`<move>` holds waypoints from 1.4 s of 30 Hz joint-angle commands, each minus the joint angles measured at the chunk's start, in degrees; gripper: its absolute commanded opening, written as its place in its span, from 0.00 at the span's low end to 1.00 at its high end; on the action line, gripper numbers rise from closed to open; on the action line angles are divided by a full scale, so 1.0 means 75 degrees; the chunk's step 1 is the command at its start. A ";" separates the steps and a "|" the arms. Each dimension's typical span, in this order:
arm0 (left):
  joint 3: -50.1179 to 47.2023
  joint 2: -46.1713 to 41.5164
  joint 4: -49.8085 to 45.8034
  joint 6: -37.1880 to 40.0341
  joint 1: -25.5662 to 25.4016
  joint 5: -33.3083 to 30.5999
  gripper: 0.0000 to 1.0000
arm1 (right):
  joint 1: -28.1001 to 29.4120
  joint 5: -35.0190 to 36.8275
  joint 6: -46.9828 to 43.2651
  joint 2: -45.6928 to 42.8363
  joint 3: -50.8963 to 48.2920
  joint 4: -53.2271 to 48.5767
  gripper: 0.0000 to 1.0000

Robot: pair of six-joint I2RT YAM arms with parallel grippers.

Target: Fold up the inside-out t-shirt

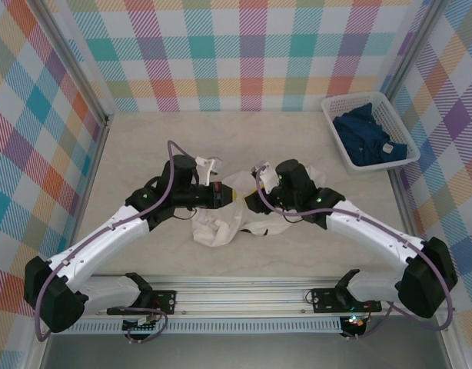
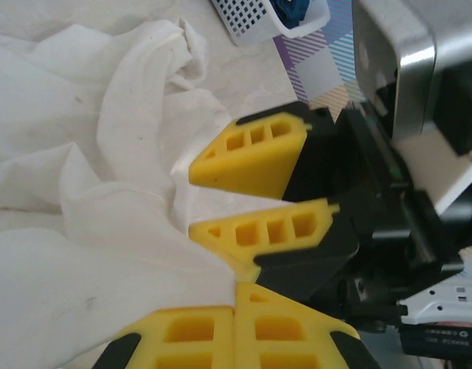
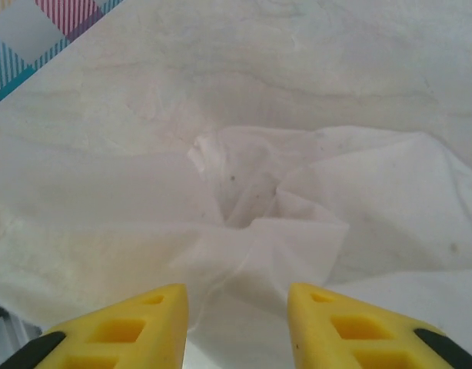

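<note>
Top view: I count one inside-out t-shirt (image 1: 217, 227) bunched mid-surface (image 1: 144, 146), one basket (image 1: 390, 108) and one blue garment (image 1: 367, 134) inside it. Left wrist: my left end effector (image 2: 234, 296) is pinched closed on the t-shirt. Right wrist: my right end effector (image 3: 237, 296) has its two fingers (image 3: 136, 323) parted, cloth beneath.

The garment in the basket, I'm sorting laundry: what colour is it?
The garment is dark blue, seen best from the top external view.
</note>
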 commanded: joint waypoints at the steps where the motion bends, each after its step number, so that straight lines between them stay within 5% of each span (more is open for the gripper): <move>1: 0.0129 0.0123 0.0001 -0.0742 -0.0170 -0.0141 0.00 | -0.0006 -0.0815 -0.0391 -0.0532 -0.0592 0.0916 0.46; 6: 0.0197 0.0168 0.0047 -0.0817 -0.0226 -0.0123 0.00 | -0.0007 -0.2112 -0.0767 -0.0827 -0.1243 0.1719 0.60; 11: 0.0165 0.0129 0.0086 -0.0808 -0.0288 0.0020 0.00 | 0.0014 -0.2543 -0.0585 -0.0117 -0.0980 0.2495 0.65; 13: 0.0173 0.0125 -0.0018 -0.0728 -0.0286 -0.0015 0.00 | 0.0015 -0.2349 -0.0536 0.0009 -0.0901 0.2703 0.53; 18: 0.0314 0.0035 -0.0389 -0.0249 -0.0275 -0.0637 0.02 | -0.0004 -0.1917 -0.0435 -0.0157 -0.1017 0.2584 0.00; 21: 0.0186 -0.0372 -0.0585 0.0302 -0.0234 -0.1541 0.15 | -0.0225 -0.1822 -0.0049 -0.0221 -0.1090 0.2322 0.00; 25: -0.0823 -0.1465 -0.0353 0.1120 -0.0228 -0.3236 0.48 | -0.0869 -0.2594 0.0963 -0.0336 -0.1348 0.2782 0.00; 28: -0.1805 -0.1945 0.0279 0.1715 -0.0228 -0.3658 0.66 | -0.1081 -0.3049 0.1261 -0.0370 -0.1346 0.2942 0.00; 42: -0.1755 0.0964 0.1847 0.4597 -0.0184 -0.4411 0.76 | -0.1372 -0.3576 0.0785 -0.0640 -0.1271 0.2240 0.00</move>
